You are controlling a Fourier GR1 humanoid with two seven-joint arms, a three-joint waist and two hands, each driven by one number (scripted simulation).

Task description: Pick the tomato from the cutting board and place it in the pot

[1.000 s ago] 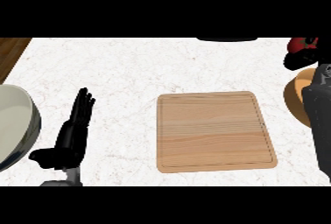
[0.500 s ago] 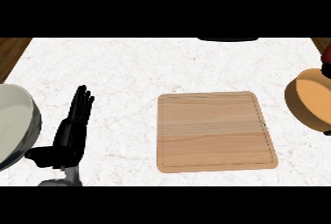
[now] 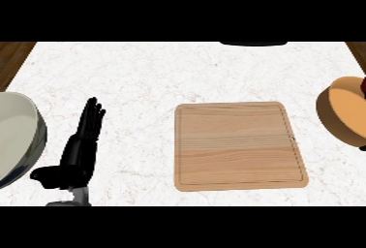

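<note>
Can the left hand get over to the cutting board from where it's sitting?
Probably yes: the left hand rests open just left of the cutting board, with only bare counter between them.

Bare wooden cutting board (image 3: pixel 239 145), orange pot (image 3: pixel 342 116) right

Left hand, black, plus a bit of grey forearm at the worktop's near edge.

Left hand (image 3: pixel 77 150): matte black all over, long slim segmented fingers packed close together, slightly lighter sheen along the finger edges. Thumb is a short rounded black stub sticking out from the side of the palm, bulbous at the tip. Palm block is narrow and dark, no markings, screws or cables visible on it. Below it a small light-grey wrist piece, cylinder-like, with a paler highlight, cut off at the near edge of the worktop. Right hand not clearly visible; only a dark sliver at the worktop's right edge, cannot tell what it is.
</note>
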